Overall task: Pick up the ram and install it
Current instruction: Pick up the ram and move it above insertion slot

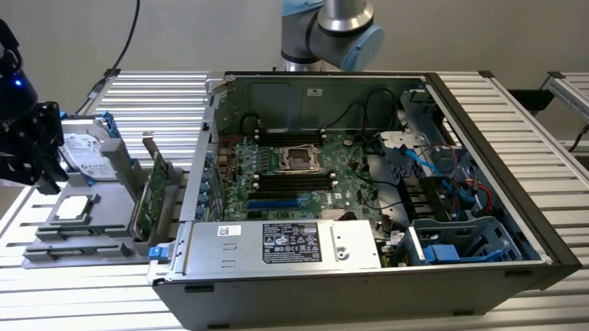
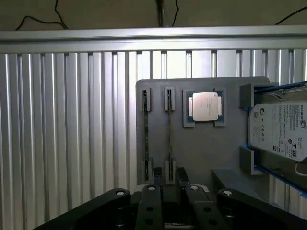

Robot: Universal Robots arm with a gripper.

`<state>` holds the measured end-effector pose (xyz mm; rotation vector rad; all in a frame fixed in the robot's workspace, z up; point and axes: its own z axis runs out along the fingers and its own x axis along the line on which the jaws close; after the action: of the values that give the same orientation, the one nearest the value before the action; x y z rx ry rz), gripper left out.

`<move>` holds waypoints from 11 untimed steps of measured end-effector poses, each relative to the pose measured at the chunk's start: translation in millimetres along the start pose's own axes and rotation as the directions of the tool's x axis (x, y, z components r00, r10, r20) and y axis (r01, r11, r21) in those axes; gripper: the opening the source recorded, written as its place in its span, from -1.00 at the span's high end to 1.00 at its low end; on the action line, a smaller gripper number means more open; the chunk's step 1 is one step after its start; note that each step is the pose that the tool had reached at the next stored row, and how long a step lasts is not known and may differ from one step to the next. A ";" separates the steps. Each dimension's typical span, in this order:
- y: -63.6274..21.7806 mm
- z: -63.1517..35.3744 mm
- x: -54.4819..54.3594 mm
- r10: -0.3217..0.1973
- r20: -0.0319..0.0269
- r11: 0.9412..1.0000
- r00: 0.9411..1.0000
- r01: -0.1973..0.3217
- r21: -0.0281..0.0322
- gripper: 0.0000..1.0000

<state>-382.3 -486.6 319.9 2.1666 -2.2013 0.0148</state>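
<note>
Ram (image 2: 169, 136) stands on edge in gray tray (image 2: 201, 158) on bench (image 2: 72, 143), long axis pointing straight away from gripper (image 2: 165, 199) near one end; gripper is slightly open.

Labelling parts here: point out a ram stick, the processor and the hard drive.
ram stick (image 2: 145, 134): wrist view, mid-length of its edge.
processor (image 2: 206, 105): wrist view, centre of metal lid.
hard drive (image 2: 280, 132): wrist view, white label.

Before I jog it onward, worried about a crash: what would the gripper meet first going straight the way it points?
Probably the ram stick beside the processor, or the gray tray holding it; depth is unclear.
</note>
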 end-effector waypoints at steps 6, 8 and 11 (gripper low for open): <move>6.8 10.5 -0.4 -0.001 0.000 1.000 1.000 0.001 0.000 0.40; 9.0 14.1 -0.4 -0.001 0.000 1.000 1.000 0.001 0.000 0.40; 11.6 19.8 0.4 -0.002 0.000 1.000 1.000 0.002 0.000 0.40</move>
<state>-394.5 -487.7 300.5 2.1685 -2.1994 0.0151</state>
